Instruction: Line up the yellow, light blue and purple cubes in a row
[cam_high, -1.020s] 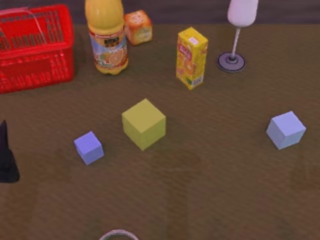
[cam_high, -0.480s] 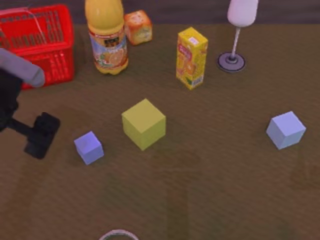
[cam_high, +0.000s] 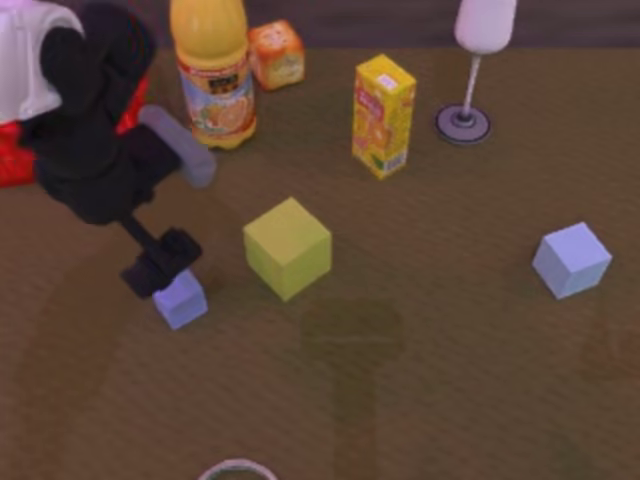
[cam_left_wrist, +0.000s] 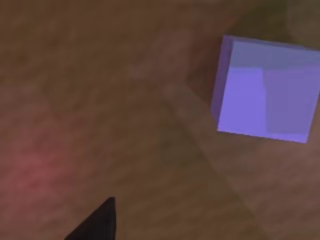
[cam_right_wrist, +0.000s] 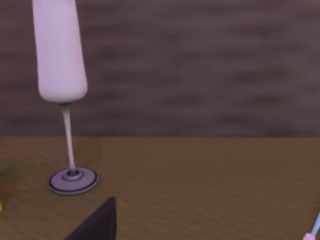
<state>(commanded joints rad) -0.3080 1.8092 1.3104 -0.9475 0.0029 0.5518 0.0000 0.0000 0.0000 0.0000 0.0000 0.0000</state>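
1. My left pincer (cam_high: 160, 265) hangs over the left part of the desk (cam_high: 430, 380), right above the purple cube (cam_high: 181, 298), overlapping its upper edge in the top view.
2. How far the left pincer is open I cannot tell; only one dark fingertip (cam_left_wrist: 97, 222) shows in the left wrist view, and it holds nothing that I can see.
3. The purple cube sits flat on the desk, left of the yellow cube (cam_high: 288, 247) and apart from it. In the left wrist view it lies clear of my fingertip.
4. The yellow cube, the largest, stands near the middle of the desk.
5. The light blue cube (cam_high: 571, 259) sits well apart from it, close to the desk's right edge.
6. Along the back stand a red basket (cam_high: 12, 160) partly hidden by my left arm, an orange juice bottle (cam_high: 212, 70), a small orange box (cam_high: 276, 53), a yellow juice carton (cam_high: 383, 114) and a tall stemmed glass (cam_high: 472, 60).
7. My right pincer is out of the top view; its wrist view shows one dark fingertip (cam_right_wrist: 97, 222) and the glass, so I cannot tell its opening.
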